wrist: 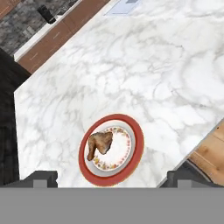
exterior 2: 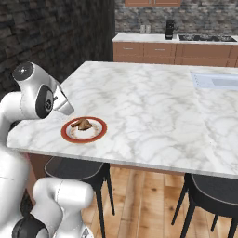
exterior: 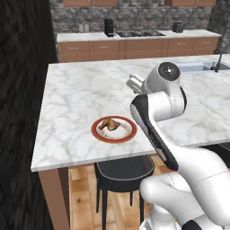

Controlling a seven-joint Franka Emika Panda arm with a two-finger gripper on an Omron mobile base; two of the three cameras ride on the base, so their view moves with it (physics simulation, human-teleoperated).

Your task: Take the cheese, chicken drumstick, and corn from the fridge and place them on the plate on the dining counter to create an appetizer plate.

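My hand (wrist: 109,177) hangs above the desk (exterior: 81,90) with its fingers (wrist: 41,178) spread wide and nothing between them; the two dark tips stand well apart, one on each side of the plate (wrist: 136,144) below. In the left base view the hand (exterior: 134,84) juts out from behind my upper arm, over the marble and above the plate (exterior: 98,133).

The plate sits near the desk's front edge, close to its corner by the dark wall. Its rim is red-orange, with a ring of small pattern round the white centre. On it lies the drumstick (wrist: 99,143), brown and lumpy, set toward one side of the white centre rather than in the middle. From the right base view the drumstick (exterior 2: 83,124) rests inside the plate (exterior 2: 100,130), just beside my hand.

A black stool (exterior: 123,173) stands under the desk edge right below the plate, and another stool (exterior 2: 211,195) farther along. A sink (exterior 2: 216,80) is let into the far part of the marble. Beyond, a wall counter (exterior: 134,45) with brown cabinets carries a dark coffee machine (exterior: 109,27) and a hob (exterior: 140,33).
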